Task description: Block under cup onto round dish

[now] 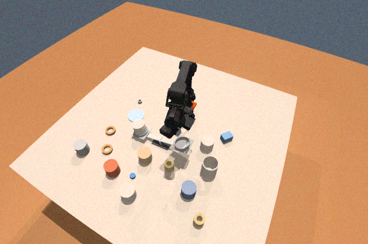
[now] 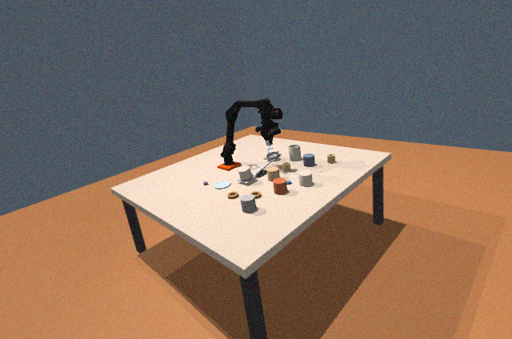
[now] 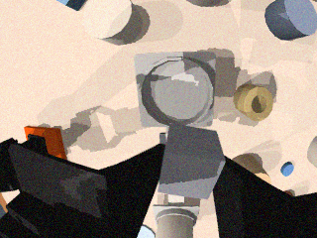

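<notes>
My gripper [image 1: 177, 131] [image 2: 269, 141] [image 3: 188, 155] is shut on a grey block [image 3: 190, 166] and holds it in the air near the balance's bare end. That end's ringed pan [image 1: 181, 143] [image 2: 273, 157] [image 3: 178, 94] is empty. A pale grey-white cup [image 1: 139, 128] [image 2: 245, 173] [image 3: 174, 229] stands on the other end, which sits on a square plate. The round dish [image 1: 135, 115] [image 2: 222, 185] is light blue, flat and empty, close beside that cup. Which loose cylinder is the second cup I cannot tell for certain; a white one [image 1: 207, 144] [image 3: 107, 17] stands beside the bare end.
A tall grey open container [image 1: 209, 168] [image 2: 294, 153], a blue cylinder [image 1: 188, 190] [image 2: 309, 160] and a brass ring-topped piece [image 1: 169, 164] [image 3: 254, 101] stand near the bare end. A tan cylinder [image 1: 144, 156] [image 2: 273, 173] and a red one [image 1: 111, 168] [image 2: 279, 185] stand before the beam.
</notes>
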### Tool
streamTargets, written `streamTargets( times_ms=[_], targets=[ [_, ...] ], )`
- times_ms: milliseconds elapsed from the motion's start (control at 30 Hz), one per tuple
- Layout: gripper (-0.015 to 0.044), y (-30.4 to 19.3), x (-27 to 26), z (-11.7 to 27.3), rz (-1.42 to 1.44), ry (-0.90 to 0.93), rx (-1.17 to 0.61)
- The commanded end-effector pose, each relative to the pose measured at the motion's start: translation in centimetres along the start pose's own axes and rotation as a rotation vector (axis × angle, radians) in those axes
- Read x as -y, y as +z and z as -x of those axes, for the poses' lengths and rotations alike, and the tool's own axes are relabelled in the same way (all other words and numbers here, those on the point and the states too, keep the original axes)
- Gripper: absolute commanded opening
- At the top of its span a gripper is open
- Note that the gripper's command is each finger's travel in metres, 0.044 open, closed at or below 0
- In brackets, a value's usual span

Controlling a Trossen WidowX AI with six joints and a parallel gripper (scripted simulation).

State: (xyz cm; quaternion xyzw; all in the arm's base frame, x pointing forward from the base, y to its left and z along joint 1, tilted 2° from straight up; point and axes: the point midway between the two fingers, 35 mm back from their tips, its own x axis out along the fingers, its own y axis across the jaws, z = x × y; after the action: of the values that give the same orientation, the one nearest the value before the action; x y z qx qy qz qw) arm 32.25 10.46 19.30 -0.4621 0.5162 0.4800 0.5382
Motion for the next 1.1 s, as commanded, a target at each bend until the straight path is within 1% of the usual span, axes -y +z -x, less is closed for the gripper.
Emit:
streamTargets(
  times_ms=[0, 533, 1067],
  targets=[
    [0.0, -1.5, 0.6, -0.3, 0.008, -0.005, -0.008],
    [0.0, -7.3, 2.5, -1.6, 0.012, -0.013, -0.016],
    [0.0, -13.5, 3.2, -3.1, 0.009, -0.012, -0.024]
  ],
)
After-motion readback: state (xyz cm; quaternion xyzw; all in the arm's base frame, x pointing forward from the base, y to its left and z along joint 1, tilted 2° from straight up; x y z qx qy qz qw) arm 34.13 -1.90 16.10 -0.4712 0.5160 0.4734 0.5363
